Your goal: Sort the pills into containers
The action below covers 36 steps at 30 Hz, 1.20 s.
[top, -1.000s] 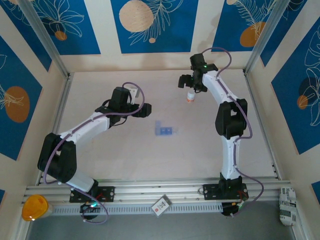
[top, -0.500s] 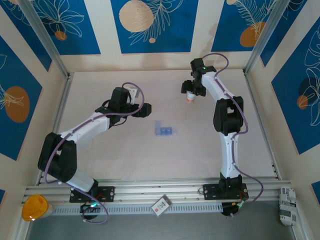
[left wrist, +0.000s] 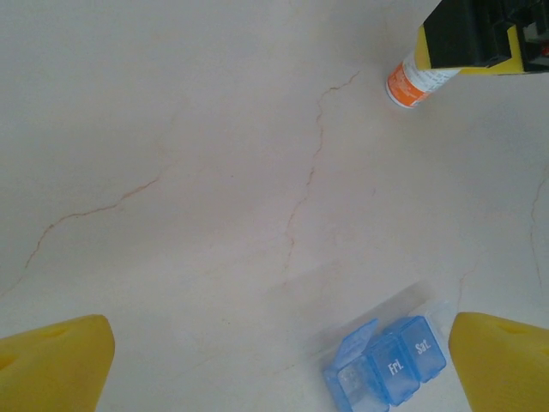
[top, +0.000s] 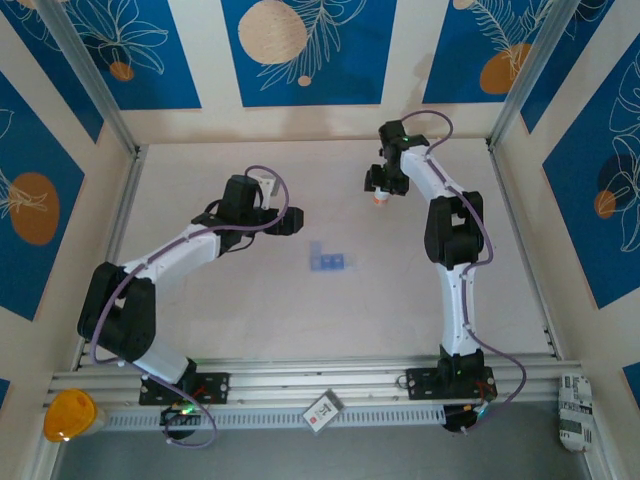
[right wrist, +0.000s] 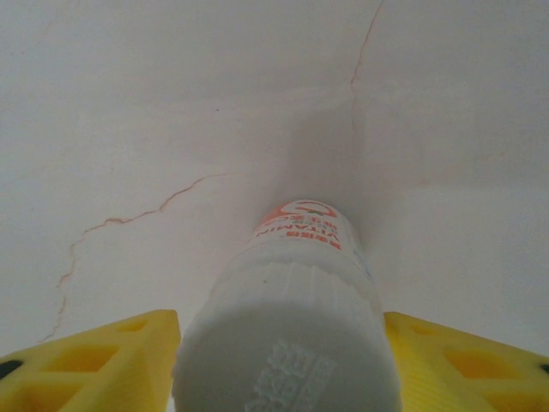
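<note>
Bottle (right wrist: 296,236) being clamped by right end effector (right wrist: 281,348); left end effector (left wrist: 279,365) open, its camera reads pill box (left wrist: 388,369) Fri, Sat.

Overhead from behind; wrist views downward, right seemingly closest; pill box (left wrist: 386,367) common to overhead, left.

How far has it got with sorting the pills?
Barely started. Done: one lid of the pill box seems raised. In hand: the right gripper has its fingers either side of the capped orange bottle, grip not certain; the left gripper hangs open near the box. Left: lifting and uncapping the bottle, then putting pills in the compartments.
</note>
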Each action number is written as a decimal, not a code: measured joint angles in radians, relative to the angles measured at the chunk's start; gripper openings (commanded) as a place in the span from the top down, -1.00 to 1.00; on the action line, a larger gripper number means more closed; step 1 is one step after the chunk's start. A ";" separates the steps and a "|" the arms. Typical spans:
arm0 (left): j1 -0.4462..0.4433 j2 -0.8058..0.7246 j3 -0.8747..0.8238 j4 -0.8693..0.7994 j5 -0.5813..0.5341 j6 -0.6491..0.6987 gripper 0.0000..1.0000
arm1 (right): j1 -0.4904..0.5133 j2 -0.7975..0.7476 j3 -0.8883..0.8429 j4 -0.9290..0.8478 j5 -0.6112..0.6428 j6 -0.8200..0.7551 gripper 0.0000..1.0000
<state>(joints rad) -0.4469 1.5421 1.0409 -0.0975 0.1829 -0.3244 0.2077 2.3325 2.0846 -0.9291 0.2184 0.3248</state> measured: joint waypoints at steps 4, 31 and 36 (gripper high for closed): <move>0.000 0.000 0.000 0.004 0.001 -0.007 -1.00 | 0.000 0.006 0.000 0.000 0.007 -0.008 0.18; -0.018 -0.049 -0.069 0.185 0.037 0.205 -1.00 | 0.129 -0.428 -0.235 -0.006 -0.174 -0.020 0.29; -0.020 -0.049 -0.076 0.210 0.046 0.254 -1.00 | 0.131 -0.437 -0.243 -0.008 -0.208 -0.021 0.29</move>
<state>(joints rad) -0.4667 1.4929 0.9653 0.1127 0.2287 -0.0704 0.3386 1.8954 1.8420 -0.9371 0.0105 0.3038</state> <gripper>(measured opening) 0.998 0.405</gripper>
